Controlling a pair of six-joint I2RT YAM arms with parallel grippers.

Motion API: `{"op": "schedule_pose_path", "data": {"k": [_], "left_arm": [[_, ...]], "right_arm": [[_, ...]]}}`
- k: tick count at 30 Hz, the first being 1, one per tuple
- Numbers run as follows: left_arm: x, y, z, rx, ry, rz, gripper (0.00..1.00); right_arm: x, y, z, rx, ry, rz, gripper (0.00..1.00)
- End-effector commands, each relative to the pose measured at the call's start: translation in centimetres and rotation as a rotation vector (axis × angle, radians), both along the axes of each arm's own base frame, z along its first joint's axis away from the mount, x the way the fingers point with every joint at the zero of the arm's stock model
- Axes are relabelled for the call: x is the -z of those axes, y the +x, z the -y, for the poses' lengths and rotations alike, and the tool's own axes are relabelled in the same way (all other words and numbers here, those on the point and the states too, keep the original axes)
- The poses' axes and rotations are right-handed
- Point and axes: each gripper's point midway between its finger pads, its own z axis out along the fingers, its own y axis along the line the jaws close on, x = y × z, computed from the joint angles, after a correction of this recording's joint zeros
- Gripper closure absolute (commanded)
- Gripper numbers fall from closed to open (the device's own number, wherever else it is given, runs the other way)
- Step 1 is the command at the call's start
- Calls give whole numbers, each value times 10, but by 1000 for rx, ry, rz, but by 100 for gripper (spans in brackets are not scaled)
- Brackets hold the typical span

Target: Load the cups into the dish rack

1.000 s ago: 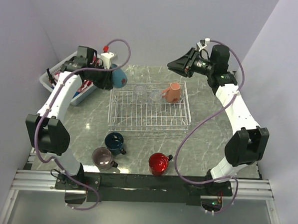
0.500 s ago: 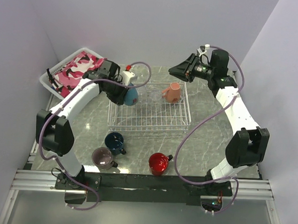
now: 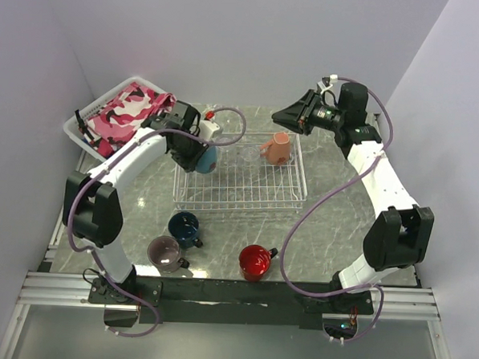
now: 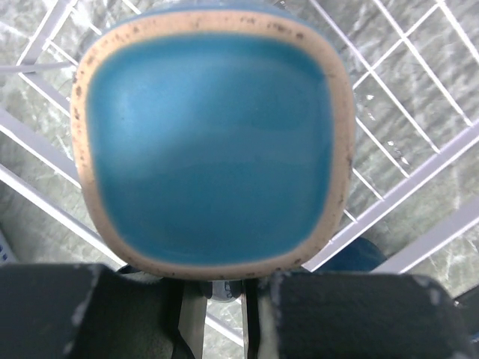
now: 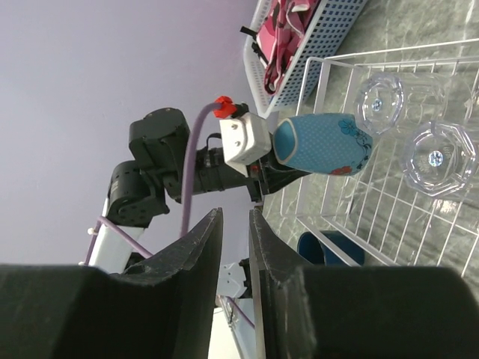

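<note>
Top view high behind, facing down over grey marble table (image 3: pixel 325 232), left wrist view close on light blue glazed mug (image 4: pixel 209 142) above white wire-grid dish rack (image 4: pixel 404 185), right wrist view farther, sideways, sharing both.

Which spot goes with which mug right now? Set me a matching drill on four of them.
Things:
1. light blue mug
2. salmon mug
3. red mug
4. navy mug

Places:
A. inside the dish rack, far right corner
B. on the table, near edge, furthest right
C. held by the left fingers over the rack's left end
D. on the table just in front of the rack

Pairs: 1-C, 2-A, 3-B, 4-D
</note>
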Motion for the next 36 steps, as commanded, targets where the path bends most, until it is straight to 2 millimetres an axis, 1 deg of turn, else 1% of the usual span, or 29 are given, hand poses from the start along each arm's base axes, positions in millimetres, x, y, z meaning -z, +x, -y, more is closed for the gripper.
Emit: {"op": "schedule_pose_path", "data": {"k": [1, 4, 6, 8, 9, 10, 13, 16, 21, 23, 27, 29, 31, 33, 34, 35, 36], "left_arm": [[-4, 14, 3, -48, 34, 77, 99], [9, 20, 0, -96, 61, 71, 99], [14, 23, -2, -124, 70, 67, 99], [22, 25, 0, -144, 68, 51, 99], [25, 29, -6, -170, 97, 69, 99], [31, 30, -7, -181, 107, 62, 99], [40, 34, -10, -220, 116, 61, 99], [44, 41, -10, -253, 123, 63, 99], [47, 53, -7, -283, 119, 77, 99], [52, 57, -5, -293, 118, 77, 99], [65, 59, -5, -305, 130, 62, 99], [73, 56, -5, -305, 133, 44, 99], [75, 53, -5, -304, 131, 34, 99], [78, 48, -5, -297, 132, 12, 97], [77, 46, -5, -293, 133, 8, 93], [78, 45, -6, -290, 134, 3, 83], [79, 41, -6, -285, 137, -11, 80]], "right_arm": [[-23, -8, 3, -4, 14, 77, 73], [-22, -9, 4, -3, 12, 74, 73], [-23, -10, 4, -2, 9, 73, 73], [-22, -12, 6, 3, 4, 71, 74], [-21, -13, 6, 2, 5, 67, 74], [-20, -15, 7, 2, 5, 65, 74], [-19, -21, 8, 1, 6, 64, 75], [-15, -25, 8, -1, 5, 54, 75], [-15, -29, 9, 2, 5, 59, 76], [-14, -29, 10, 0, 5, 53, 76], [-14, -30, 12, 7, 0, 55, 76], [-13, -30, 14, 10, -1, 52, 76], [-13, -31, 14, 11, -2, 53, 76], [-14, -32, 16, 17, -4, 53, 76], [-14, -32, 16, 18, -4, 53, 76], [-13, -31, 16, 18, -5, 50, 75], [-12, -31, 17, 20, -4, 47, 75]]}}
